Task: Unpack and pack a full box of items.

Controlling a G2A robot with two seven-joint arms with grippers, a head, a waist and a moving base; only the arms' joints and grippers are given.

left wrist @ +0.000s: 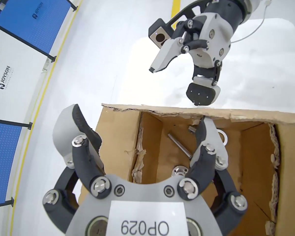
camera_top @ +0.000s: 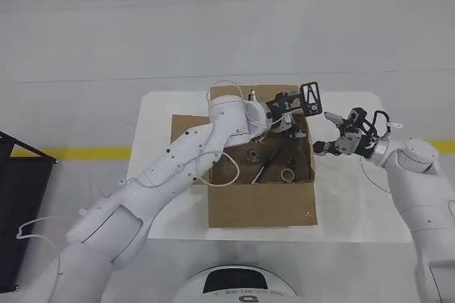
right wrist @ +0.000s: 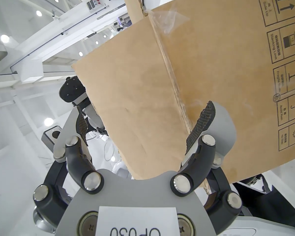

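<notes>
Top view puts my left gripper [camera_top: 288, 114] over the far corner of the box [camera_top: 262, 204], jaws spread and empty. My right gripper [camera_top: 330, 132] hangs just outside the box wall beside that corner, equally spread with nothing held. On the box floor lie a steel rod [left wrist: 180, 146], a flanged fitting [left wrist: 179, 170] and a white ring [left wrist: 222, 136]. I judge them hard, smooth and prone to slip. I would pinch the rod across its middle. The torn cardboard wall looks flimsy.

Handling symbols [right wrist: 286, 69] with captions ran down the cardboard box [right wrist: 127, 94]; white code stickers [left wrist: 144, 222] marked both wrist plates [left wrist: 142, 192]; blue panels [left wrist: 32, 13] bore logos.
</notes>
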